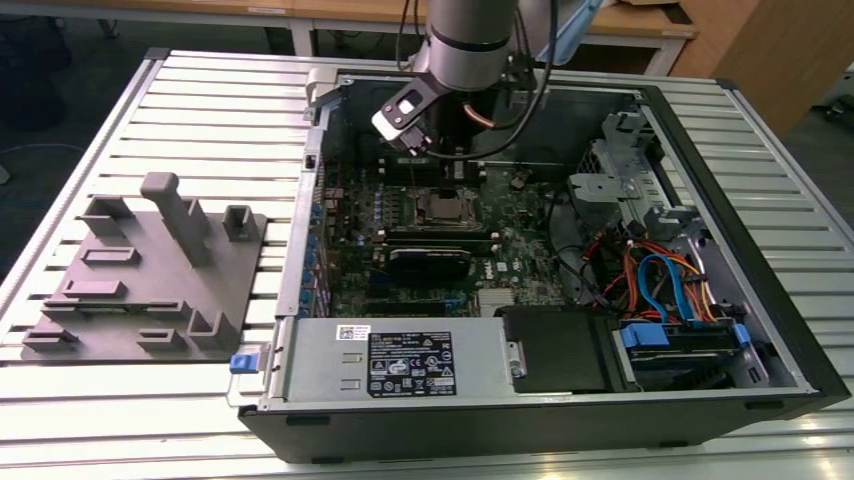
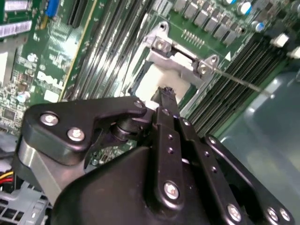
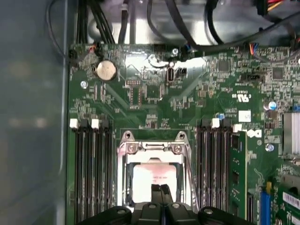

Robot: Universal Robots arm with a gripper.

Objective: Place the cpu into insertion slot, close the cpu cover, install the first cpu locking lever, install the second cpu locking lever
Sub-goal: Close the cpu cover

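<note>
The insertion slot [image 1: 441, 208] sits on the green board inside the open case. The cpu [image 3: 152, 176] lies flat in it, its pale metal top seen through the window of the cpu cover [image 3: 152, 147], which lies down over it. In the second wrist view the cpu [image 2: 149, 82] and cover [image 2: 180, 58] sit just beyond the fingertips. My gripper [image 3: 161, 191] hangs right over the cpu's near edge, fingers shut together with nothing between them. A thin wire lever [image 2: 239, 80] runs out from the cover's corner along the memory slots.
Long black memory slots [image 3: 91, 173] flank the socket on both sides. A power supply [image 1: 400, 362], a drive bay and bundled cables [image 1: 654, 280] fill the case's near and right parts. A grey fixture plate [image 1: 147, 280] lies on the table at the exterior view's left.
</note>
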